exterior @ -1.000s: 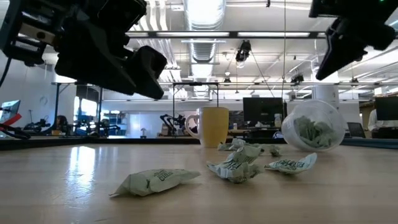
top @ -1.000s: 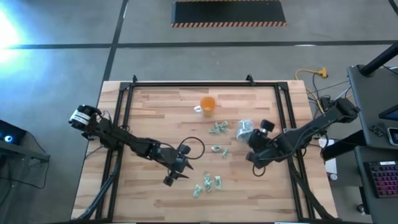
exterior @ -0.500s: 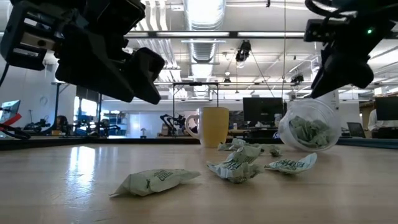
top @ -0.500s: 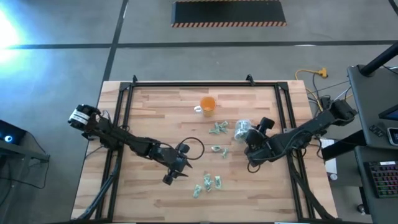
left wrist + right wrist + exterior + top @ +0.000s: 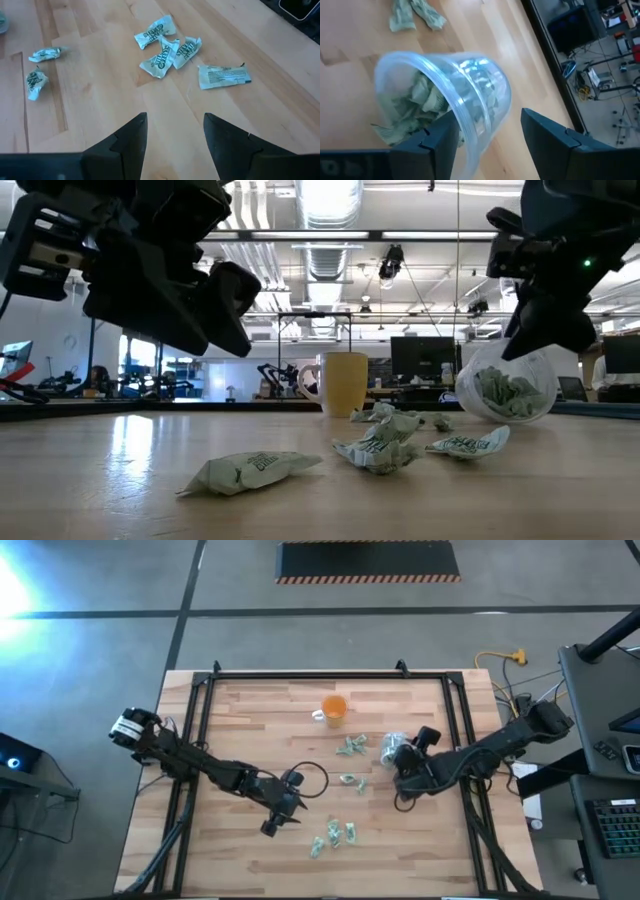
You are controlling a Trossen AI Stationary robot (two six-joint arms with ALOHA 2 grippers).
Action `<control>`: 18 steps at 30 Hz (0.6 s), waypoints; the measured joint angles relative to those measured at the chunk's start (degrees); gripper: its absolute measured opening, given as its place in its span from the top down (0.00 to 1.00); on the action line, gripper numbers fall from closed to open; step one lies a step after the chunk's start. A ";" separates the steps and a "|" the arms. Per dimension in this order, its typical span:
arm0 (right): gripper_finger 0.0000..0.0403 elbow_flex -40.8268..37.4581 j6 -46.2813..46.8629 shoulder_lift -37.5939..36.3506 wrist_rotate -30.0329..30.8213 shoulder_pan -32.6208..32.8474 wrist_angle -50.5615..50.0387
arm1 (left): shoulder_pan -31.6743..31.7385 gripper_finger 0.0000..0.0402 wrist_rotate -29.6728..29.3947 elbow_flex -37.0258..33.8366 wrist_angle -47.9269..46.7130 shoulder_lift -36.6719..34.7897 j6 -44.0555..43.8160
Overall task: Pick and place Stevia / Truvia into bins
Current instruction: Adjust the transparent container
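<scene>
Right wrist view shows the right end effector [image 5: 487, 132] with its two dark fingers spread wide on either side of the clear plastic cup [image 5: 445, 95]; the cup lies tipped on its side on the table [image 5: 350, 40], stuffed with crumpled green sachets, and whether the fingers touch its wall cannot be told. In the high view this right end effector [image 5: 404, 768] sits near the table's right side with the cup [image 5: 391, 748] just beside it. Two loose sachets [image 5: 415, 17] lie on the wood beyond the cup's rim. The left end effector [image 5: 172, 137] is likewise released, fingers apart and grasping nothing, hovering above bare wood; ahead of it lies a cluster of Stevia sachets [image 5: 167, 47] with one flat white packet [image 5: 224, 76] just beside them, and two more sachets [image 5: 40, 67] well apart to the side. From above, the left end effector [image 5: 280, 812] is near the table's middle, with sachets [image 5: 335, 835] close by toward the front edge. An orange cup [image 5: 333, 709] stands upright farther back.
</scene>
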 joint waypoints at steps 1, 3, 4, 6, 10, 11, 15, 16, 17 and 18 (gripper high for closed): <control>0.50 -0.46 0.13 0.00 -0.19 -0.20 0.08 | 0.00 0.56 -0.16 -0.03 0.01 0.00 0.00; 0.50 -1.24 0.29 0.00 -0.48 -0.54 0.91 | 0.00 0.56 -0.64 -0.14 0.01 0.00 0.01; 0.50 -1.47 0.31 0.00 -0.98 -0.77 1.07 | 0.00 0.56 -0.79 -0.16 -0.02 0.00 0.02; 0.52 -1.81 0.37 0.00 -2.44 -1.37 1.09 | 0.00 0.56 -0.83 -0.17 -0.02 0.00 0.02; 0.66 -1.89 0.32 -0.01 -3.64 -2.15 1.21 | 0.00 0.56 -0.99 -0.17 0.00 0.00 0.02; 0.71 -1.81 0.15 -0.01 -3.78 -2.22 1.21 | 0.00 0.56 -0.99 -0.17 0.00 0.00 0.02; 0.88 -1.58 -0.01 -0.36 -3.85 -2.37 1.52 | 0.00 0.56 -0.99 -0.17 0.00 0.02 0.02; 0.92 -1.58 -0.04 -0.47 -3.88 -2.37 1.61 | 0.00 0.56 -0.99 -0.17 0.00 0.02 0.02; 0.95 -1.56 -0.08 -0.63 -3.97 -2.36 1.75 | 0.00 0.56 -0.99 -0.17 0.00 0.02 0.02; 0.96 -1.47 -0.15 -0.85 -4.27 -2.34 1.88 | 0.00 0.56 -0.99 -0.17 0.00 0.02 0.02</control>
